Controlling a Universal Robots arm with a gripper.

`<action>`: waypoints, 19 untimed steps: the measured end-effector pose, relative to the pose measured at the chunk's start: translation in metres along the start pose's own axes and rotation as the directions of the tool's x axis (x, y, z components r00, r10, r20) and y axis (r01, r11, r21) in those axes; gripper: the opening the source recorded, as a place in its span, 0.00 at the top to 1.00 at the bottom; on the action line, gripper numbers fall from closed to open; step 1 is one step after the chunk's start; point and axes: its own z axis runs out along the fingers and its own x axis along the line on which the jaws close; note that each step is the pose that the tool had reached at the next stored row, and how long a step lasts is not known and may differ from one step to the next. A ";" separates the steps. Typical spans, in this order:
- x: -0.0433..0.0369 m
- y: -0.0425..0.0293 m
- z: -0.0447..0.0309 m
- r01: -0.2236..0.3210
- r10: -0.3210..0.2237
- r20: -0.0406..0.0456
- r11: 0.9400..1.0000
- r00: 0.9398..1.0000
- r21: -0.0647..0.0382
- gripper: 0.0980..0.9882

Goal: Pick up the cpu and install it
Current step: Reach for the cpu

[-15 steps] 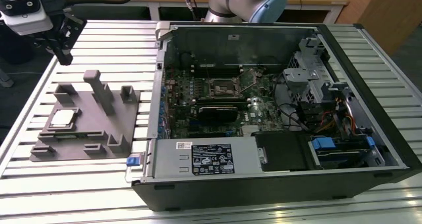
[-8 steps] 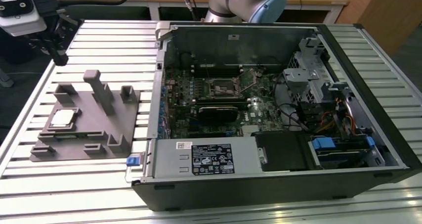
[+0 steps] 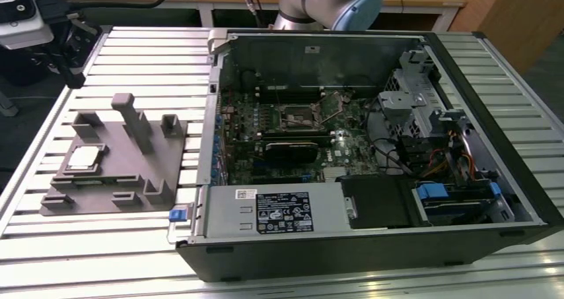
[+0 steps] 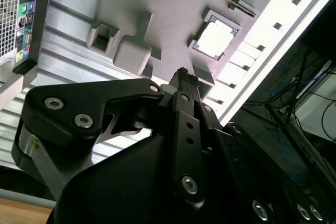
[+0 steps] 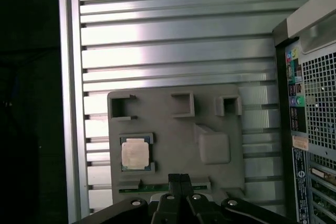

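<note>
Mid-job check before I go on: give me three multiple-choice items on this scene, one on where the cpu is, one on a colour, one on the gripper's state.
1. Where does the small flat square metal-topped cpu lie?
A. in the motherboard socket
B. in a square recess of the grey plastic tray
C. on top of a black heatsink

2. What colour is the cpu's top?
A. pale silver-grey
B. black
C. blue

3. What does the black gripper carry?
A. the cpu
B. a screw
C. nothing

Answers: 1 B, both wrist views show the chip framed in the tray's recess. 2 A, it shows pale against the grey tray. 3 C, the gripper is shut over the tray, with the cpu lying apart from it.
</note>
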 end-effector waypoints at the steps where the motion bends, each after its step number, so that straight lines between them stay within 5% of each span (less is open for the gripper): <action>1: 0.0010 -0.0001 0.0002 0.000 0.000 -0.001 1.000 1.000 0.000 0.99; 19: 0.0188 -0.0016 0.0037 0.000 0.000 -0.009 1.000 1.000 0.001 0.99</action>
